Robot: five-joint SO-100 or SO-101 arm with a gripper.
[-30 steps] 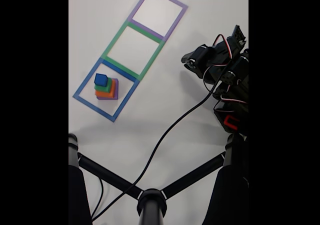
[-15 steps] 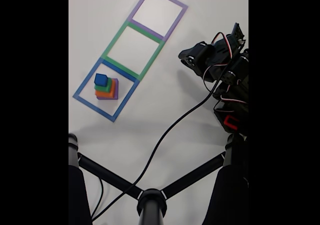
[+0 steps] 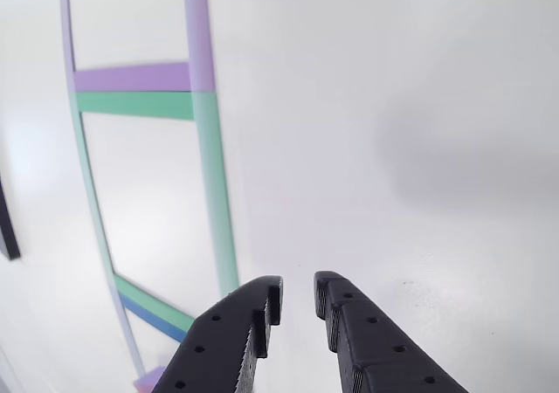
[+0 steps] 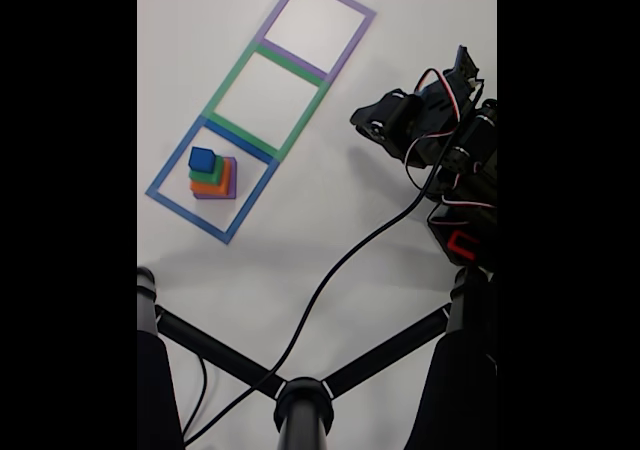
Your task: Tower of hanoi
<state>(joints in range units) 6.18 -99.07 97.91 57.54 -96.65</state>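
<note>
— Where's the stack?
— The tower of hanoi (image 4: pixel 211 174) sits inside the blue tape square (image 4: pixel 165 171) in the fixed view, blue cube (image 4: pixel 202 158) on top, near that square's middle.
— And the gripper (image 3: pixel 298 299)?
— Well apart, over bare white desk (image 4: pixel 330 210) right of the green square (image 4: pixel 228 75). Its fingers (image 3: pixel 250 319) stand slightly parted, holding nothing.

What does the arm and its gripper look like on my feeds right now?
The gripper has two matte black plastic fingers, blocky, tapering to squared tips, dotted with small round holes. In the fixed view the black arm carries bundled red, white and black servo wires, a red patch near its base, and a thick black cable trailing across the white table.
</note>
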